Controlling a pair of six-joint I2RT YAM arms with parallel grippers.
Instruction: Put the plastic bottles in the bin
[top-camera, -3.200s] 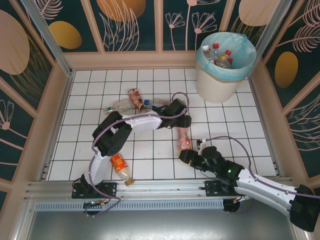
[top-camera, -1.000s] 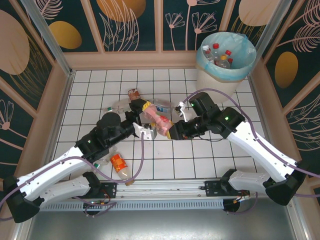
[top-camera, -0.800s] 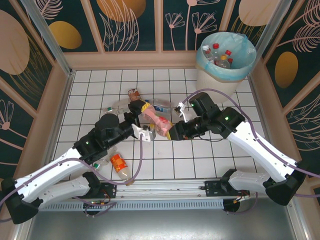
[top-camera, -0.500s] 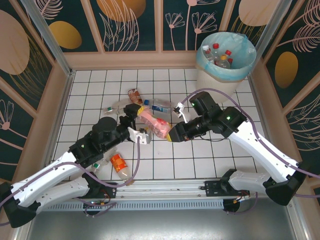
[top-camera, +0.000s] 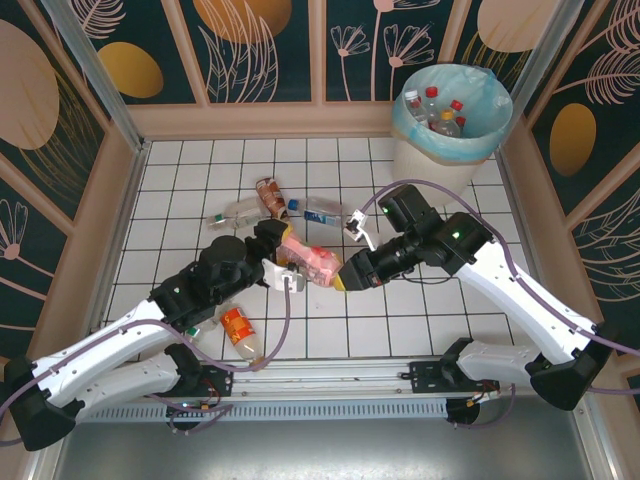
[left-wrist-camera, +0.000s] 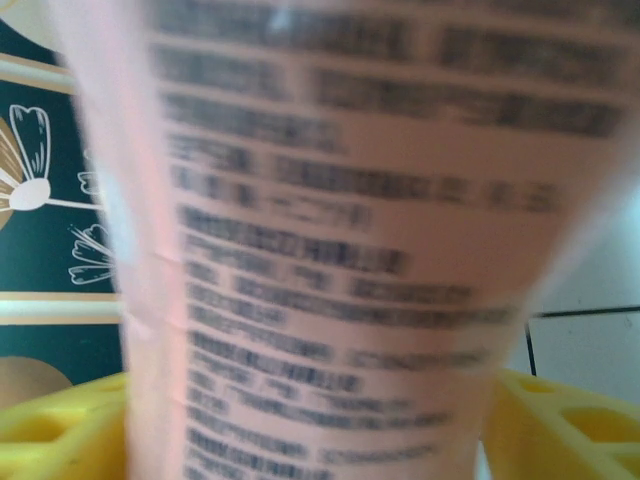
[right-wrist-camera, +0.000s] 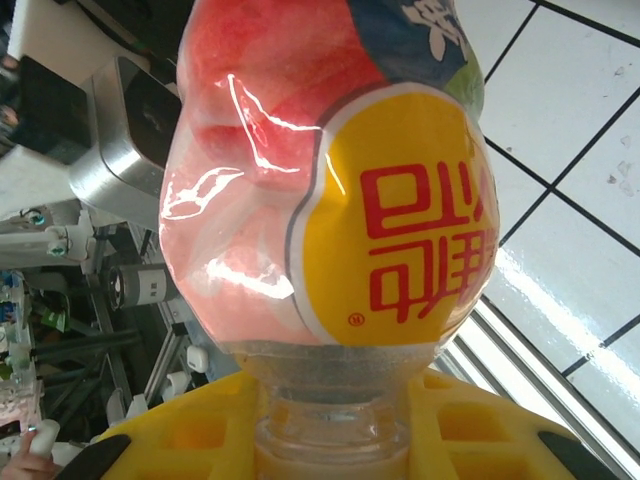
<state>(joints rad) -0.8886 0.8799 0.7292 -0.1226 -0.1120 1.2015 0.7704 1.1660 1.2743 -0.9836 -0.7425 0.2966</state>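
Observation:
A crumpled plastic bottle (top-camera: 312, 260) with a pink and yellow label hangs level above the tiles between both arms. My right gripper (top-camera: 345, 277) is shut on its clear neck (right-wrist-camera: 335, 425), the yellow fingers (right-wrist-camera: 170, 440) on either side. My left gripper (top-camera: 289, 253) is closing around the other end; in the left wrist view the printed label (left-wrist-camera: 330, 250) sits between the yellow fingers (left-wrist-camera: 560, 420). The bin (top-camera: 440, 165), a cream bucket with a light blue bag, stands at the far right with several bottles (top-camera: 440, 112) in it.
More bottles lie on the tiles: an orange-labelled one (top-camera: 238, 333) near the left arm's base, a brown-labelled one (top-camera: 270, 195), a clear one (top-camera: 235, 212) and a blue-labelled one (top-camera: 318, 212) at the back. Wooden walls ring the floor.
My left gripper's jaws have opened wider and are now closing around the bottle's free end. The bottle and my right gripper have drifted slightly farther back and to the left.

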